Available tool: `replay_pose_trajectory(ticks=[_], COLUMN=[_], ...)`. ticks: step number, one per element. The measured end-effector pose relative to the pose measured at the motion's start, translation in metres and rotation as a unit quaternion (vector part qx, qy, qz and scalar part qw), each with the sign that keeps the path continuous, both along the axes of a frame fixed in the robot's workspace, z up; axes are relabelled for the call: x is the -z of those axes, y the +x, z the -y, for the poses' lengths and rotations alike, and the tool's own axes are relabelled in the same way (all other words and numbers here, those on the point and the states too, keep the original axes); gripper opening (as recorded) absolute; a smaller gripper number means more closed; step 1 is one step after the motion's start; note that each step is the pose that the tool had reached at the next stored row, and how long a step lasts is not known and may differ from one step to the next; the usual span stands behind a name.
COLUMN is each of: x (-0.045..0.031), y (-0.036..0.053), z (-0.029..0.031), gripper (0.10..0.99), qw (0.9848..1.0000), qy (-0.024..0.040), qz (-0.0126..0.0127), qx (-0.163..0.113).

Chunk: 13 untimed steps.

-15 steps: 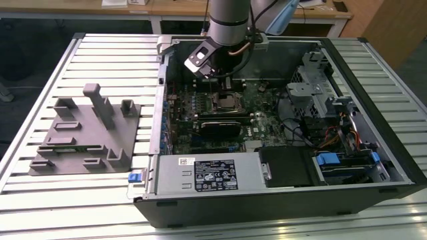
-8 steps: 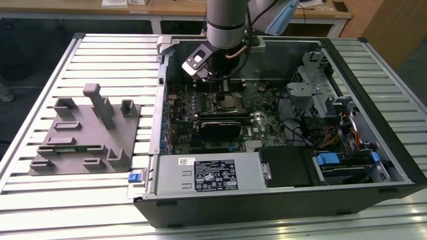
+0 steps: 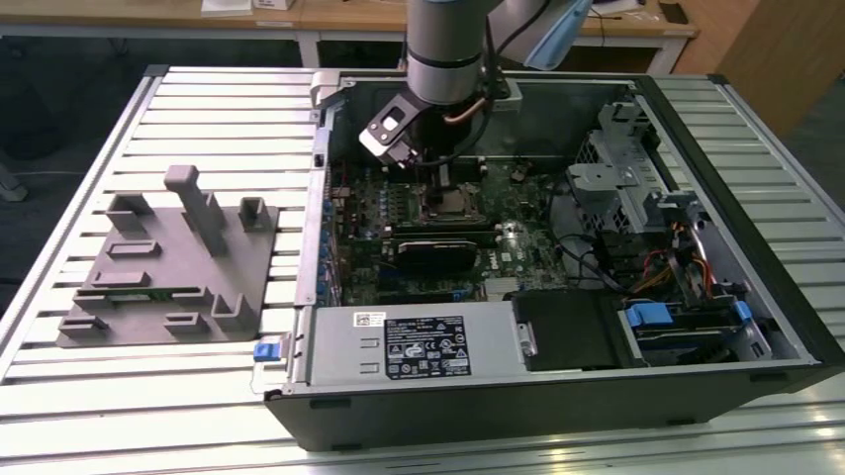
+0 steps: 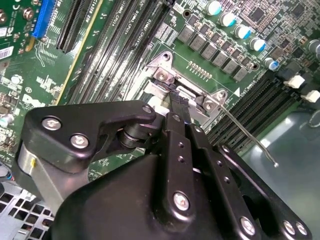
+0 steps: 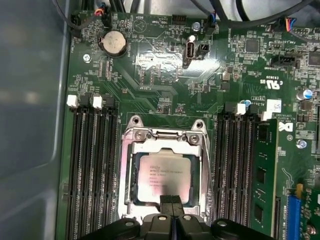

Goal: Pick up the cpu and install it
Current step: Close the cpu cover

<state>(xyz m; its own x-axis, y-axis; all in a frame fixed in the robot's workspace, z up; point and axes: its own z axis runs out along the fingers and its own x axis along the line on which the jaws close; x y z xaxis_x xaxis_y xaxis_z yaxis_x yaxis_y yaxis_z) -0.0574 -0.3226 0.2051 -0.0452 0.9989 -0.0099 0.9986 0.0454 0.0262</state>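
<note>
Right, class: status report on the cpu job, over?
One pincer, shut, tips at edge of cpu. The cpu lies flat in socket. Nothing else over it.

**benchlurker:** what's the room like around that setup?

**slat_fan:** A pale slatted metal table [image 3: 79,416] runs under everything. In the exterior view there are light wooden desks [image 3: 356,14] on white legs [image 3: 307,47] at 12 o'clock, a brown wooden panel [image 3: 779,59] at 2 and dark floor [image 3: 53,119] at 10. Lighting's even, with soft glare on the slats.
</note>
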Motion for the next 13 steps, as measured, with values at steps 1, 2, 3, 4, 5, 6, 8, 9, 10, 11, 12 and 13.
replay_pose_trajectory(ticks=[1, 2, 3, 4, 5, 6, 8, 9, 10, 11, 12, 13], x=[0.0012, 0.0023, 0.0032, 0.0040, 0.0045, 0.0045, 0.0046, 0.0046, 0.0040, 0.0028, 0.0009, -0.0013], y=[0.0000, 0.0000, 0.0000, 0.0000, 0.0000, 0.0000, 0.0000, 0.0000, 0.0000, 0.0000, 0.0000, 0.0000], z=[0.0000, 0.0000, 0.0000, 0.0000, 0.0000, 0.0001, 0.0000, 0.0000, 0.0000, 0.0000, 0.0000, 0.0000], gripper=[0.106, 0.106, 0.106, 0.106, 0.106, 0.106, 0.106, 0.106, 0.106, 0.106, 0.106, 0.106], qw=[1.0000, 1.0000, 1.0000, 1.0000, 1.0000, 1.0000, 1.0000, 1.0000, 1.0000, 1.0000, 1.0000, 1.0000], qy=[0.0000, 0.0000, 0.0000, 0.0000, -0.0001, -0.0002, -0.0001, -0.0001, 0.0000, 0.0002, 0.0003, 0.0003], qz=[0.0000, 0.0000, 0.0000, 0.0000, 0.0000, -0.0001, -0.0001, 0.0000, 0.0000, 0.0001, 0.0000, 0.0000], qx=[0.000, 0.000, 0.000, 0.000, 0.000, 0.000, 0.000, 0.000, 0.000, 0.000, 0.000, 0.000])
